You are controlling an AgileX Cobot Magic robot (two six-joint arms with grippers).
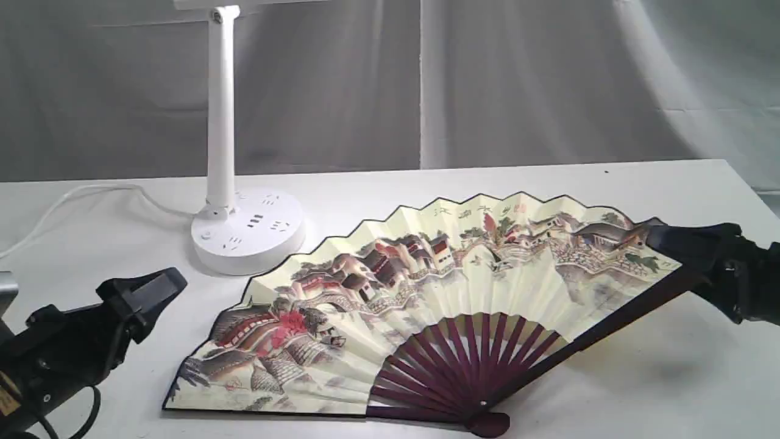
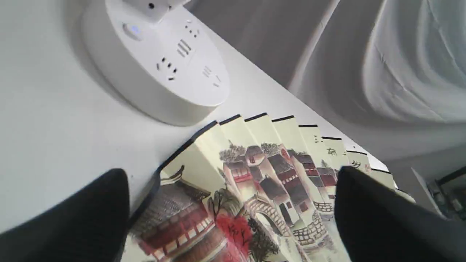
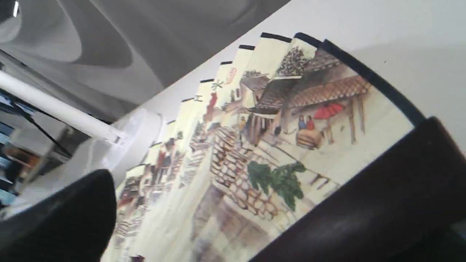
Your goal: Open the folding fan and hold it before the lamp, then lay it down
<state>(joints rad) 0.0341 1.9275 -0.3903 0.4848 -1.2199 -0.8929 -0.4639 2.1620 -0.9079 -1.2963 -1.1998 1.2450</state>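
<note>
Behind everything: grey curtain (image 1: 548, 85), full width, creased. Under it: white bench (image 1: 640, 396), filling lower half of ext. view.

Spread fully open on bench, centre to R: fan (image 1: 426, 286), cream leaf w/ painted houses & trees face up, maroon ribs meeting at pivot near front edge. L end flat on bench; R end at R arm, shadow on bench below it.

Back L of fan: white lamp (image 1: 220, 122), post upright, head cut off at top of frame, round base (image 1: 247, 241) w/ socket slots just beside leaf's top edge, not seen touching.

At far R: black R arm (image 1: 746, 280), R jaws wide apart, straddling fan's R end. Leaf betw. them in wrist view, one finger (image 3: 54, 225) off to side of leaf. Contact w/ dark guard: can't tell.

At lower L: L arm (image 1: 61, 347), L jaws also wide apart, gripping nothing, near fan's L end but clear of it. Painted leaf visible past fingers (image 2: 72, 225) in wrist view.

Trailing off L from base: thin white cord (image 1: 73, 195).
</note>
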